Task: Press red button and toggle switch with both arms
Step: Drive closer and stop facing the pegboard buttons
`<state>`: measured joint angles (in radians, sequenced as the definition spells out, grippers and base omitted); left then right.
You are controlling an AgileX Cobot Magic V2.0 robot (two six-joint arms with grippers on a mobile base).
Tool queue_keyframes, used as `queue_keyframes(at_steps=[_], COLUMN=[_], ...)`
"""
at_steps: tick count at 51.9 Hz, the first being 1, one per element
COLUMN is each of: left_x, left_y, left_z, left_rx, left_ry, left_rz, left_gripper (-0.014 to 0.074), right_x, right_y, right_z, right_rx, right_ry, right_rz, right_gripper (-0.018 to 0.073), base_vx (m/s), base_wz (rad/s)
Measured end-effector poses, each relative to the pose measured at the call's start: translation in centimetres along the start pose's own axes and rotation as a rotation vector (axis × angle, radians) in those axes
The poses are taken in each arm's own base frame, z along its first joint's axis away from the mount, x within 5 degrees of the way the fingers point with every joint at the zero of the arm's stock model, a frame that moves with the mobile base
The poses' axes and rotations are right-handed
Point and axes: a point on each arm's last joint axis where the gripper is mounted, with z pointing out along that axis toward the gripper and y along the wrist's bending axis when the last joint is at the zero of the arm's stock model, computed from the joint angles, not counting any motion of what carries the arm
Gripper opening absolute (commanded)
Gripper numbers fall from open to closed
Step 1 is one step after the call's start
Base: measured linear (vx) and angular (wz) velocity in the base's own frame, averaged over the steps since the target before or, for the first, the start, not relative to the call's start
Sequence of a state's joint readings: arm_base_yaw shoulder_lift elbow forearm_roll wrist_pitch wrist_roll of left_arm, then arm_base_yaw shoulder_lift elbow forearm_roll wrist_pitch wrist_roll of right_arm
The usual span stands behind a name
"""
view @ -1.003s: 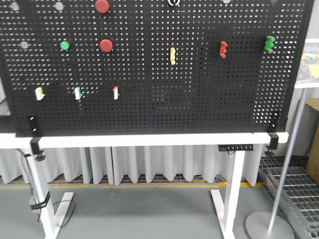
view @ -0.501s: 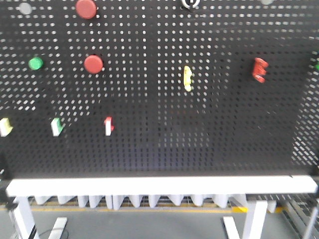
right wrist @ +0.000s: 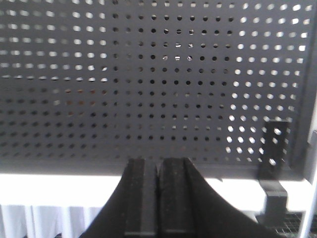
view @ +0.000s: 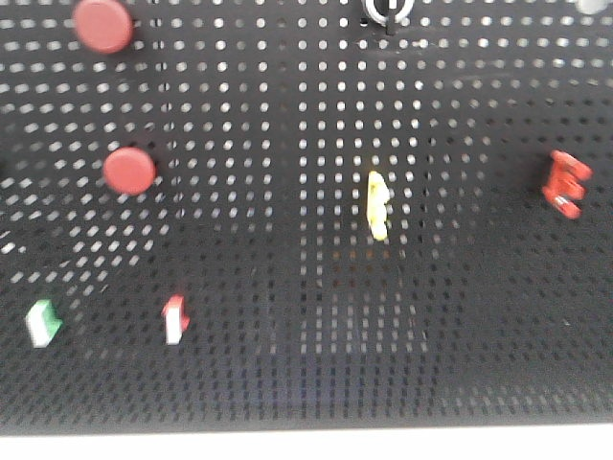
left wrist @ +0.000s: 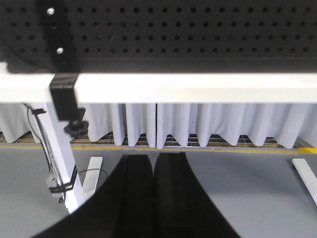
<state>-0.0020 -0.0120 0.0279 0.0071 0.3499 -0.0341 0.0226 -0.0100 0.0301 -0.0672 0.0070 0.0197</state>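
Observation:
Two red buttons (view: 103, 24) (view: 129, 171) sit on the upper left of the black pegboard (view: 287, 115) in the front view. The toggle switch (view: 386, 10), a black stick in a white-silver ring, is cut off by the top edge. Neither arm shows in that view. In the left wrist view my left gripper (left wrist: 154, 156) is shut and empty, low in front of the white table rail (left wrist: 198, 88) under the board. In the right wrist view my right gripper (right wrist: 158, 161) is also shut and empty, facing the lower right of the pegboard (right wrist: 148, 74).
A pale yellow rocker piece (view: 378, 205), a red clip (view: 565, 184), a green-and-white switch (view: 41, 322) and a red-and-white switch (view: 175, 319) are also on the board. A black clamp (left wrist: 63, 94) and white table leg (left wrist: 62, 163) stand left; another clamp (right wrist: 272, 163) stands right.
The front view has closed in on the pegboard: buttons and switches look larger and spread outward, and the table legs and floor have dropped out of view.

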Motion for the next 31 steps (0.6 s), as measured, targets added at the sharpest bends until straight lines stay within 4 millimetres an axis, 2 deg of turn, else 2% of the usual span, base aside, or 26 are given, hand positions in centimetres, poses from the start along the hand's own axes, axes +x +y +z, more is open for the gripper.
queue_keyframes(at_steps=[31], left_x=[0.00], left_y=[0.00], left_z=[0.00], left_rx=[0.000], left_ry=[0.000], left_rz=[0.000], left_gripper=[0.0002], right_x=[0.00], right_y=[0.00], right_z=[0.00], right_rx=[0.000], right_ry=[0.000], right_rz=[0.000], right_gripper=[0.0000], base_vx=[0.10], base_wz=[-0.01])
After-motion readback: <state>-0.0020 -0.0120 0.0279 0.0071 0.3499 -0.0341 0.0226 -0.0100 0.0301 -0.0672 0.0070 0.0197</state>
